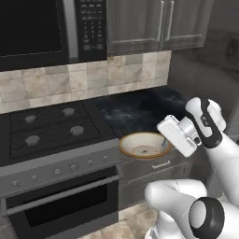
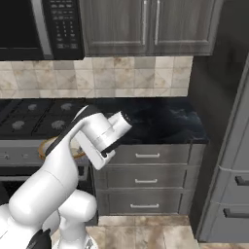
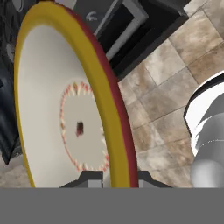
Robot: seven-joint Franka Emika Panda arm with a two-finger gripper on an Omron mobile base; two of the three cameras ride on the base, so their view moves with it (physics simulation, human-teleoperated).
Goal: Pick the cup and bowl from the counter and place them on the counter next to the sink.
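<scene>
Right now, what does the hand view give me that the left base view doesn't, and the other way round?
Hand view alone: the gripper with a fingertip on each side of the bowl rim, and the tiled floor beyond the rim. Left base view alone: the microwave. Both: the stove, the counter and the bowl, held by its rim.

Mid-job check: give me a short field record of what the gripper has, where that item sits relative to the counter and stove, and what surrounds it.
held item: shallow round bowl, cream inside, golden-brown rim
gripper: shut on the bowl, fingers straddling its rim
bowl position: at the front edge of the glossy black marble counter, beside the black gas stove; it is lifted
bowl contents: none seen
above: microwave over the stove, grey wood cabinets over the counter
below counter: grey drawers
</scene>
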